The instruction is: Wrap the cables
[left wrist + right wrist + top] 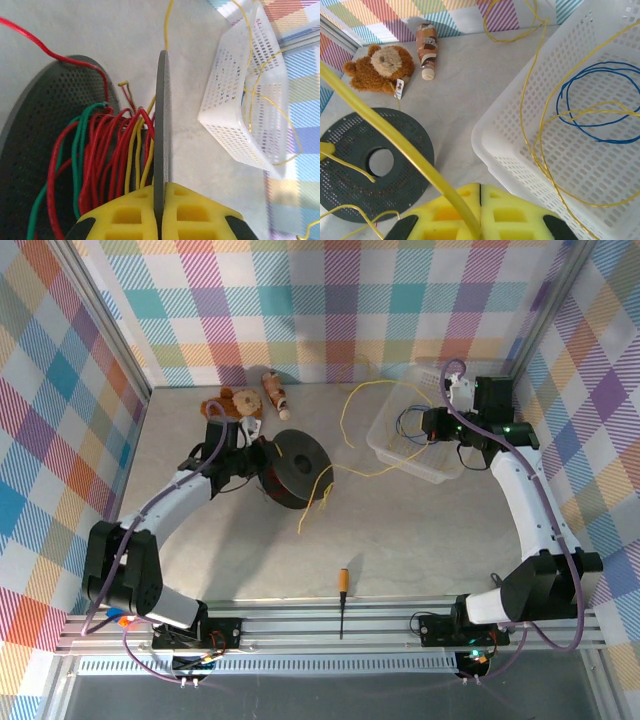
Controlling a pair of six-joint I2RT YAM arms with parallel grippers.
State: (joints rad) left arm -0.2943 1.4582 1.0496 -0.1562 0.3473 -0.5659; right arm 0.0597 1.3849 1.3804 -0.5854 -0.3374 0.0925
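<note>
Likely light, springy thin yellow wire cables [395, 136]; right tool [479, 200] pinches one strand, left tool [161, 195] clamps black perforated spool [163, 125] by its rim.

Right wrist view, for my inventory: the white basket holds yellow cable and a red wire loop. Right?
Not quite: the wire loop in the white basket is blue, not red. The yellow cable is there too. The right wrist view shows it.
</note>
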